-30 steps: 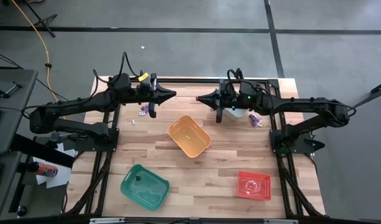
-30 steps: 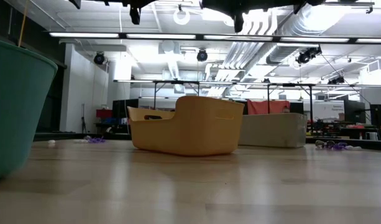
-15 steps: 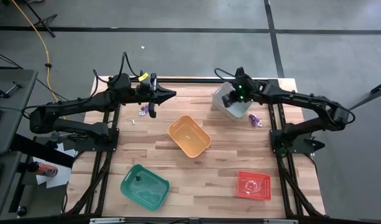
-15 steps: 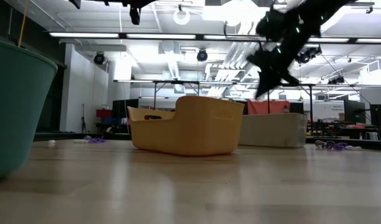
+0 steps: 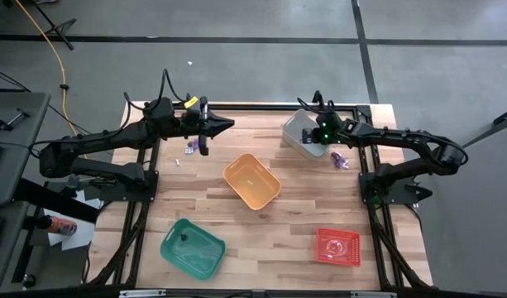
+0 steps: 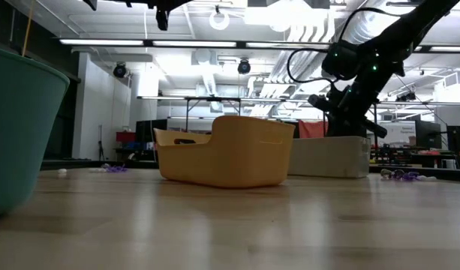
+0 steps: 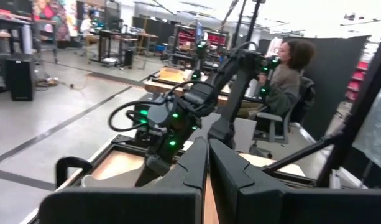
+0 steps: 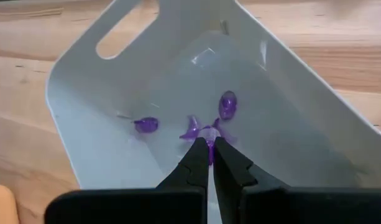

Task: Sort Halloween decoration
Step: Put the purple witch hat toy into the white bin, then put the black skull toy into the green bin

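Note:
Two purple trinkets (image 8: 146, 124) lie on the floor of the grey bin (image 5: 301, 132); a third is held at my right gripper's fingertips. More purple ones (image 5: 339, 160) lie on the table right of that bin and by the left arm (image 5: 189, 147), with a whitish one (image 5: 177, 162) close by. My right gripper (image 8: 207, 148) is shut, tipped down over the grey bin, above its rim in the low view (image 6: 357, 112). My left gripper (image 5: 228, 124) is shut and waits high over the far left of the table.
An orange bin (image 5: 251, 180) sits mid-table, a green bin (image 5: 193, 247) near left and a red bin (image 5: 337, 246) near right. In the left wrist view a person (image 7: 283, 81) sits beyond the table. Bare wood lies between the bins.
My right arm has swung from a high, level pose pointing at the table's middle toward the right and down, tipping its gripper over the grey bin. Its fingers stay shut.

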Robot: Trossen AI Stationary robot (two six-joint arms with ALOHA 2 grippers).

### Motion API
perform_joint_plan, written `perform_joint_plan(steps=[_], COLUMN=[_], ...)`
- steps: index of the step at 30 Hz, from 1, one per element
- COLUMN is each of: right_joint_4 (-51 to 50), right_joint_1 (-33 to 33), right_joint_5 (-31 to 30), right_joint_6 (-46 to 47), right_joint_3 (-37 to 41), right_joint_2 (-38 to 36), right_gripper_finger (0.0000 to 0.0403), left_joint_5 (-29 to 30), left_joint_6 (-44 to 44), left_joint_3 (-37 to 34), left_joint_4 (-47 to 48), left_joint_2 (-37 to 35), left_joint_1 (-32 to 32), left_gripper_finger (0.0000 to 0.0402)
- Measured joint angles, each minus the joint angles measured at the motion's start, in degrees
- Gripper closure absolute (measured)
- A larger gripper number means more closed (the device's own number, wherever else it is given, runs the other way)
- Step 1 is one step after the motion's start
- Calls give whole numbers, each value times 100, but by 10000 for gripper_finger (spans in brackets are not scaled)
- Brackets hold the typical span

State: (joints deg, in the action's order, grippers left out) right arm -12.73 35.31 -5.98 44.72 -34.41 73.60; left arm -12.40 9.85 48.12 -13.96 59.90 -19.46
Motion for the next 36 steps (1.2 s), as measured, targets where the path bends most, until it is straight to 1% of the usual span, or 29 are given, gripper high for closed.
perform_joint_plan(steps=[3,6,10,14,17,20,21,25,27,29,33,36], right_joint_4=[-39,-212,-446,-505,-452,-39,200,1289,1635,1823,1956,2043], right_joint_1=[-1,-4,-2,-2,-2,-6,-11,-73,-152,-286,-730,-1118], right_joint_5=[20,-54,-321,-352,-204,96,258,1282,1798,2177,2549,2636], right_joint_6=[-77,-200,-318,-466,-751,-1184,-1353,-1959,-2239,-2485,-2965,-3181], right_joint_3=[-42,-120,-224,-378,-617,-1010,-1165,-1721,-2006,-2269,-2562,-2570], right_joint_2=[0,0,0,0,-7,-83,-112,-175,-175,-175,-174,-173], right_gripper_finger=[400,378,317,248,207,185,182,181,186,195,229,276], left_joint_5=[126,133,131,132,131,131,131,130,129,129,131,155], left_joint_6=[0,0,0,0,0,-2,-9,-49,-51,-50,-55,-57], left_joint_3=[2,2,2,2,2,2,2,2,2,2,2,2], left_joint_4=[0,0,0,0,0,0,0,2,19,63,122,125], left_joint_2=[0,0,0,0,0,0,0,0,-1,-2,-2,-2], left_joint_1=[0,0,0,0,0,0,0,0,0,0,0,0], left_gripper_finger=[394,394,394,394,394,394,394,394,394,394,394,394])
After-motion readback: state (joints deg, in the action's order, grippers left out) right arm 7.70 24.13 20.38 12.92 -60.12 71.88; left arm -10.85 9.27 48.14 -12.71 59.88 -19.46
